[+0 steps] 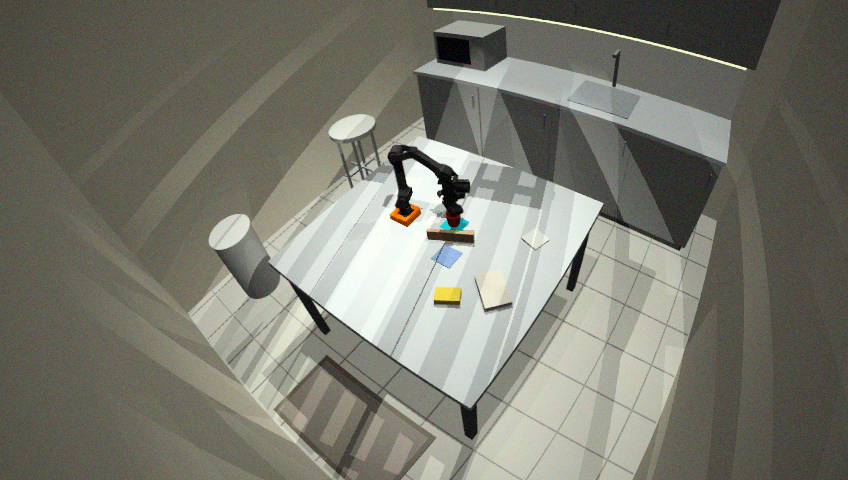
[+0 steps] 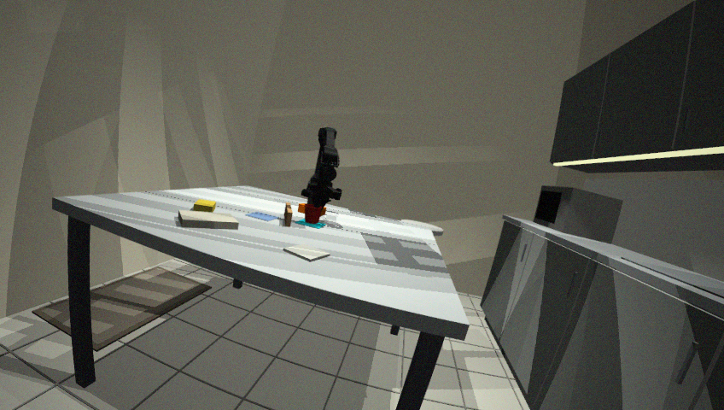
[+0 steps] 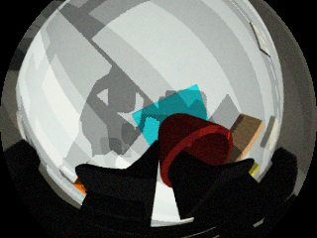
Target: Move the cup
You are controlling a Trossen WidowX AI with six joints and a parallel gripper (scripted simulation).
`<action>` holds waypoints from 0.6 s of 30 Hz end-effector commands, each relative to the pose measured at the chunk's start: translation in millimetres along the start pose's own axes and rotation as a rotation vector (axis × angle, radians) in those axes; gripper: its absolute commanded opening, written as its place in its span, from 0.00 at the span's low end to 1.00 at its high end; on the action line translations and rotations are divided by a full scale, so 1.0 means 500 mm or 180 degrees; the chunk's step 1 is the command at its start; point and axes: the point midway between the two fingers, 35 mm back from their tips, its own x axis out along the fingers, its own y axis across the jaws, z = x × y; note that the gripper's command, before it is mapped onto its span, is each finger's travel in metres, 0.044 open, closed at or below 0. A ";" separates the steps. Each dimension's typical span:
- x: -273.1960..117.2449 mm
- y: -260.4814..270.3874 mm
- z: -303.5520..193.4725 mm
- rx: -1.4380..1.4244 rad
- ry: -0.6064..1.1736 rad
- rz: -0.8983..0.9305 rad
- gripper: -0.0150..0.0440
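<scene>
Grey bench [image 1: 416, 333] carried both pads. Fingers gripped the red cup [image 2: 313, 213] at the teal pad [image 1: 461, 223]; whether it touched was unclear. Setting down on the teal pad and releasing remained.

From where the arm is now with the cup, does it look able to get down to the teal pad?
Probably yes. The gripper is shut on the red cup above the teal pad; the pad lies close by, just under the cup.
</scene>
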 end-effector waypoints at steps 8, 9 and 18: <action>-0.001 0.000 0.000 0.0000 -0.0002 -0.0002 0.25; -0.001 0.000 0.000 0.0000 -0.0002 -0.0002 0.25; -0.001 0.000 0.000 0.0000 -0.0002 -0.0002 0.47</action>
